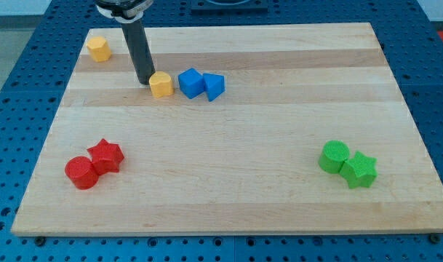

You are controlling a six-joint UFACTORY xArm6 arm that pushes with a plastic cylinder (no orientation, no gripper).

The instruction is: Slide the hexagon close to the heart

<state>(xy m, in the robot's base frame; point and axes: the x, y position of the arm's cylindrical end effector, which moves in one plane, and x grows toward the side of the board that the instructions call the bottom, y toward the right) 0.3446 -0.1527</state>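
Two yellow blocks lie on the wooden board [228, 196]. One yellow block [161, 84], which looks like the heart, lies in the upper left part. The other yellow block [99, 48], which looks like the hexagon, sits near the board's top left corner. The two shapes are small and hard to tell apart. My tip [143, 82] rests on the board just to the left of the heart, touching it or nearly so. The hexagon lies up and to the left of my tip, well apart from it.
A blue cube [190, 82] and a blue triangle [214, 86] sit right of the heart, the cube very close to it. A red star [106, 155] and red cylinder [81, 172] lie bottom left. A green cylinder [334, 156] and green star [360, 169] lie bottom right.
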